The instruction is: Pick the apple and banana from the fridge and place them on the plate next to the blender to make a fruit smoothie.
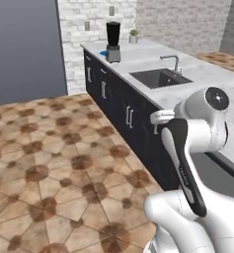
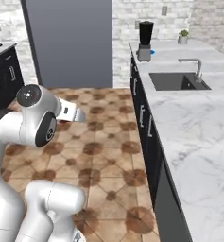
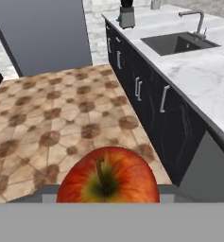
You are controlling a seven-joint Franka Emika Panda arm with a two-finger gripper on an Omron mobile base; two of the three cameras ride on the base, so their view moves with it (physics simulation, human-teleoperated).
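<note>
Hand view: the apple [image 3: 107, 177], red with a yellow-green patch around its brown stem, sits close before the camera at the bottom of the view, stem toward the lens, between grey parts on either side. The gripper [image 3: 107, 198] stands partly open and closed about the apple, holding it above the patterned tile floor [image 3: 52, 118].

Base views: the folded arm [image 1: 197, 148] stands beside the dark cabinets [image 1: 133, 123], under a marble counter [image 2: 189, 132] with a sink [image 1: 160, 77] and tap [image 1: 174, 62]. At the counter's far end stands the blender [image 1: 113, 42], black jar on grey base; a sliver of the blue plate [image 1: 103, 53] shows just beside its base. A potted plant [image 1: 134, 35] stands behind, near the brick wall. A grey wall panel stands across the floor.
</note>
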